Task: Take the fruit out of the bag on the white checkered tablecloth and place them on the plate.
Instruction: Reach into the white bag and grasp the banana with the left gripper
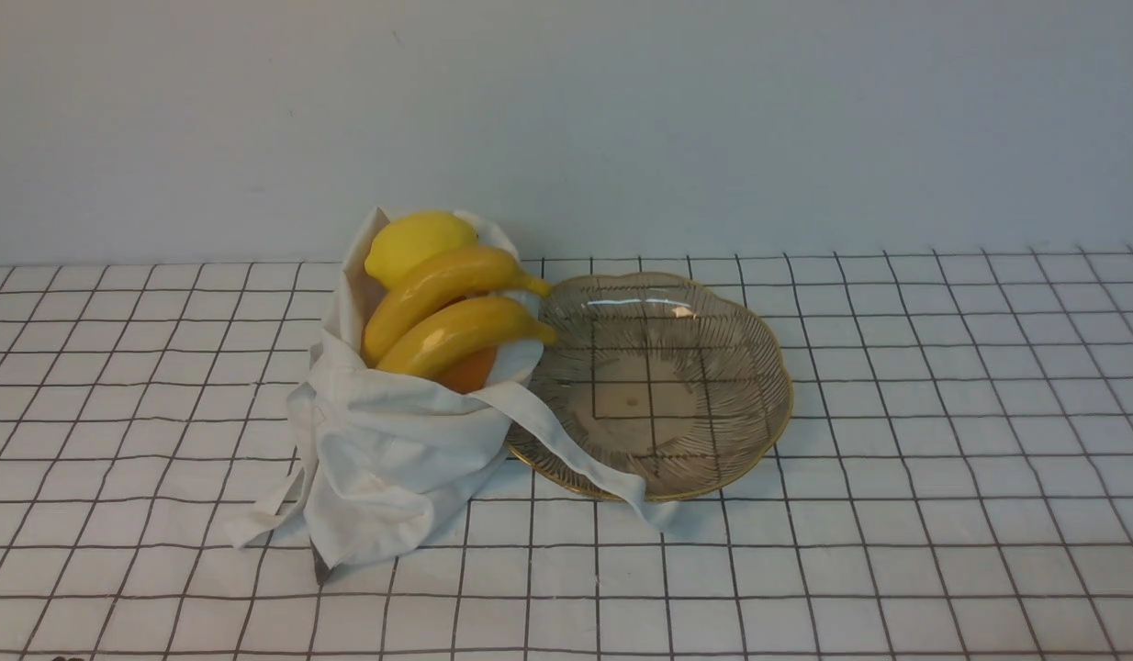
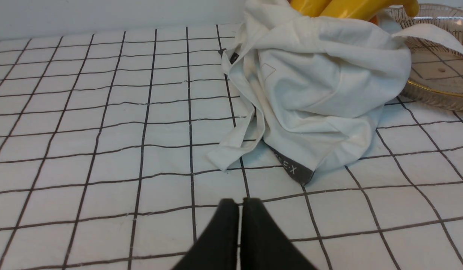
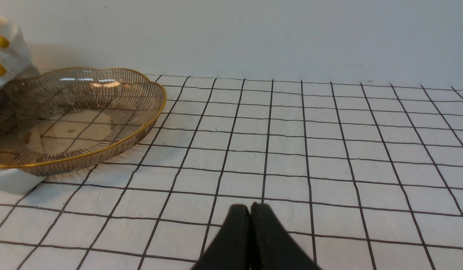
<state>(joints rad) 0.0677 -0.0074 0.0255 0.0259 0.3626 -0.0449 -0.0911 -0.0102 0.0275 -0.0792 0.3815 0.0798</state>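
Observation:
The white cloth bag (image 1: pixel 383 450) stands slumped on the checkered tablecloth (image 1: pixel 943 459), its mouth open. In it are a lemon (image 1: pixel 418 244), two bananas (image 1: pixel 438 286) (image 1: pixel 456 332) whose tips reach over the plate's rim, and an orange (image 1: pixel 467 371) partly hidden under them. No reddish fruit shows. The clear gold-rimmed plate (image 1: pixel 759 367) lies right of the bag with no fruit on it; one bag strap (image 1: pixel 576 450) lies across it. Neither gripper shows in the front view. My left gripper (image 2: pixel 241 204) is shut and empty, short of the bag (image 2: pixel 321 86). My right gripper (image 3: pixel 250 208) is shut and empty, apart from the plate (image 3: pixel 141 127).
A plain pale wall (image 1: pixel 713 119) closes off the far edge of the tablecloth behind the bag and plate. A second bag strap (image 1: pixel 268 509) trails on the cloth at the bag's left.

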